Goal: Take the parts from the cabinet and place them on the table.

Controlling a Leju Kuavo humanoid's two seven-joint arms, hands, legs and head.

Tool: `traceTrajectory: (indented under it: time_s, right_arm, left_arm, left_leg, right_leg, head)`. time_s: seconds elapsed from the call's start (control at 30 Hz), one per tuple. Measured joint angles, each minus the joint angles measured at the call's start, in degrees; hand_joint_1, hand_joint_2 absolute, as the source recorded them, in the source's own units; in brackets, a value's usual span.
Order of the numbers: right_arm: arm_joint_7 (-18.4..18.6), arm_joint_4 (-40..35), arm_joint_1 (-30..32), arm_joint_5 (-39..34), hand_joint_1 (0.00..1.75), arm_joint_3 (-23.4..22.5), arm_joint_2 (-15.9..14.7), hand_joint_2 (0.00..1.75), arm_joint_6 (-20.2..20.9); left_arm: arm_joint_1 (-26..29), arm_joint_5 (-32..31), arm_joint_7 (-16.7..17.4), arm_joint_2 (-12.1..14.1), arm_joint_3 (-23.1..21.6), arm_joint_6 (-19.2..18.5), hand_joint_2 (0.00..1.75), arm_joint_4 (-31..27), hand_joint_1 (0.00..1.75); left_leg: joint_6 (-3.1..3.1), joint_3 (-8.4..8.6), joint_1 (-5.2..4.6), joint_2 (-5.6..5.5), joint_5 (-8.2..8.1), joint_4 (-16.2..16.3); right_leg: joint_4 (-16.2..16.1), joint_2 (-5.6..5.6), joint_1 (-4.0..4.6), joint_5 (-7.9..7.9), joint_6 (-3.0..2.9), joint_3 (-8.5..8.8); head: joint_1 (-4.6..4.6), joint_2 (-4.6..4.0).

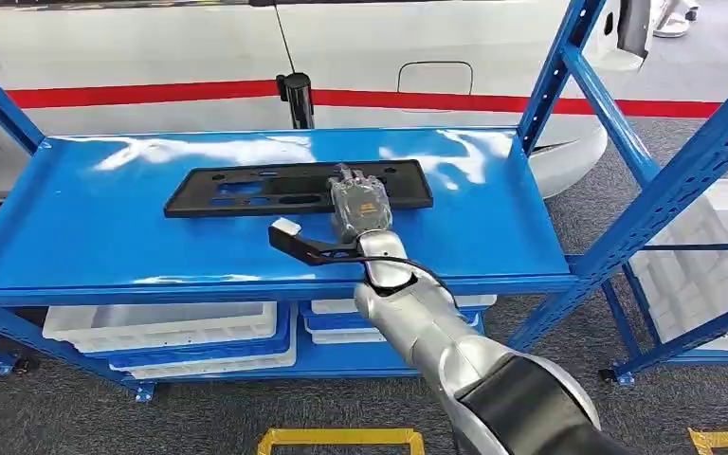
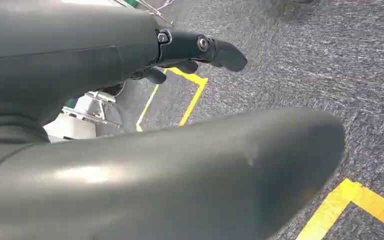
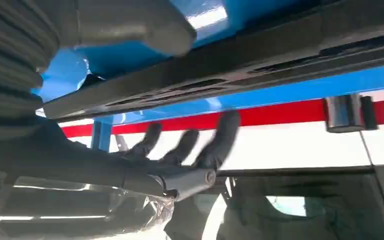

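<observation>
We judge the task barely begun: the long black part [image 1: 296,188] lies flat on the top blue shelf [image 1: 85,227] of the cabinet, lengthwise, toward the back, and no surface to receive it appears in our pictures. Lifting it off and carrying it across are left to do.

Our right arm reaches up and forward over the shelf's front edge, and the right robot hand [image 1: 358,201] sits over the right part of the black part. In the right wrist view the thumb [image 3: 130,22] lies on one side of the part [image 3: 230,65] and the dark fingers [image 3: 220,140] spread apart on the other, not yet closed, but we read this robot hand as closing on the part.

Our left robot hand [image 2: 190,52] hangs low over grey carpet with yellow floor tape [image 2: 190,100]; its fingers look loosely curled and hold nothing.
</observation>
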Motion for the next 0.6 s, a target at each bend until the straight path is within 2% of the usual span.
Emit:
traceTrajectory:
  time_s: [0.2, 0.43, 0.47, 0.5, 0.53, 0.57, 0.6]
  right_arm:
    - [1.0, 0.0, 0.2, 1.1, 1.68, -0.5, -0.7, 1.75, 0.0]
    - [1.6, 0.4, 0.6, 2.6, 1.61, -1.0, -1.5, 1.75, -0.1]
    - [1.7, 0.4, 0.7, 2.8, 1.27, -1.0, -1.6, 1.75, -0.1]
    - [1.7, 0.4, 0.8, 3.0, 1.01, -1.1, -1.7, 1.75, -0.1]
    - [1.7, 0.4, 0.9, 3.0, 0.31, -1.1, -1.8, 1.75, -0.1]
    - [1.9, 0.5, 0.9, 3.1, 0.0, -1.3, -1.9, 1.75, -0.2]
    - [2.1, 0.5, 1.0, 3.1, 0.0, -1.4, -2.0, 1.75, -0.5]
  left_arm:
    - [-0.1, -1.5, -0.1, 0.0, 1.6, 0.0, 0.0, -0.2, 0.0]
    - [-0.2, -2.9, -1.0, 0.0, 3.0, 0.0, 0.0, -0.2, 0.0]
    - [-0.2, -3.2, -1.1, 0.0, 3.1, 0.0, 0.0, -0.2, 0.0]
    - [-0.3, -3.4, -1.3, 0.0, 3.3, 0.0, 0.0, -0.2, 0.0]
    - [-0.3, -3.6, -1.3, 0.0, 3.6, 0.0, 0.0, -0.2, 0.0]
    - [-0.4, -3.7, -1.5, 0.0, 3.8, 0.0, 0.0, -0.2, 0.0]
    - [-0.4, -3.7, -1.8, 0.0, 3.9, 0.0, 0.0, -0.2, 0.0]
  left_leg:
    - [0.0, 0.0, 0.0, 0.0, 0.0, 0.0]
    - [0.0, 0.01, 0.0, 0.01, 0.0, 0.0]
    - [0.0, 0.01, 0.0, 0.01, 0.0, 0.0]
    - [0.0, 0.01, 0.0, 0.02, 0.0, 0.0]
    - [0.0, 0.01, 0.0, 0.02, 0.0, 0.0]
    - [0.0, 0.01, 0.0, 0.01, 0.0, 0.0]
    - [0.0, 0.01, 0.0, 0.01, 0.0, 0.0]
  right_leg:
    - [0.0, 0.0, 0.0, 0.0, 0.0, 0.0]
    - [0.0, 0.0, 0.0, 0.0, 0.0, 0.0]
    - [0.0, 0.01, 0.0, 0.0, 0.0, 0.0]
    - [0.0, 0.01, 0.0, 0.0, 0.0, 0.0]
    - [0.0, 0.01, 0.0, 0.0, 0.0, 0.0]
    - [0.0, 0.0, 0.0, 0.0, 0.0, 0.0]
    - [0.0, 0.0, 0.0, 0.0, 0.0, 0.0]
  head:
    - [0.0, 0.0]
    - [-0.02, 0.0]
    - [-0.02, 0.0]
    - [-0.02, 0.0]
    - [-0.02, 0.0]
    - [-0.02, 0.0]
    - [-0.02, 0.0]
